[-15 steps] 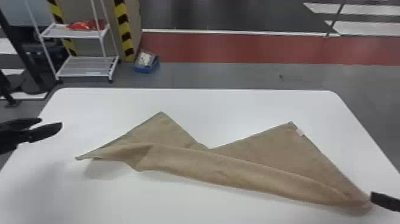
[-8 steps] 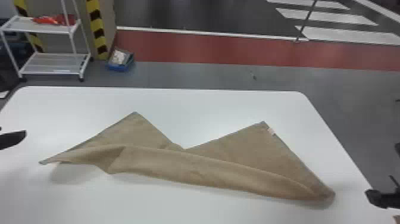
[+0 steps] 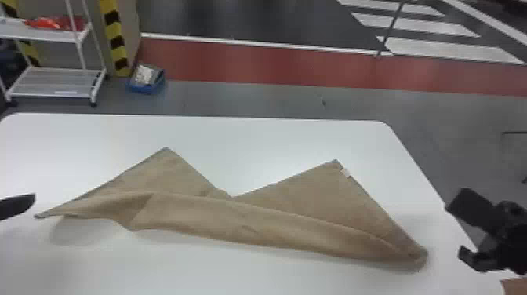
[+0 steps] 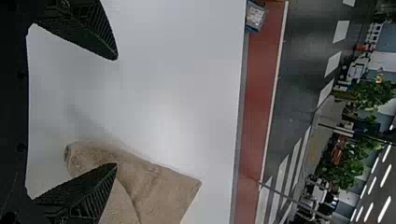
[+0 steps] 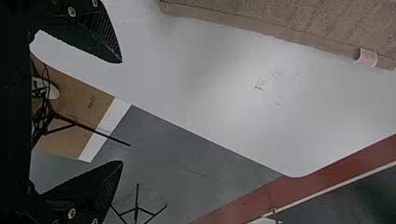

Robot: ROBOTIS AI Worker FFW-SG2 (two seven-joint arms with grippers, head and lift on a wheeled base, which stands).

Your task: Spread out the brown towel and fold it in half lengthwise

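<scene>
Brown towel (image 3: pixel 243 223) is lying on table (image 3: pixel 274 137), its front fold hiding cloth beneath. Left gripper (image 3: pixel 17 206), cropped by head view's edge, and right gripper (image 3: pixel 457 228) are both standing spread.

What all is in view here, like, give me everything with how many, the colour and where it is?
Towel: one, brown, on the table, partly folded over
Tag: one, pale, on the towel's edge by its far right corner
Table: one, white, under the towel
Cart: one, white, floor beyond the table, left
Items on cart: count unclear, red and orange, upper shelf
Bin: one, blue, floor right of the cart
Striped strips: two, yellow and black, behind the cart
Floor band: one, red, beyond the table
Greenery: count unclear, green, far background
Left pincer: one, black, above the table's left
Right pincer: one, black, by the table's right edge
</scene>
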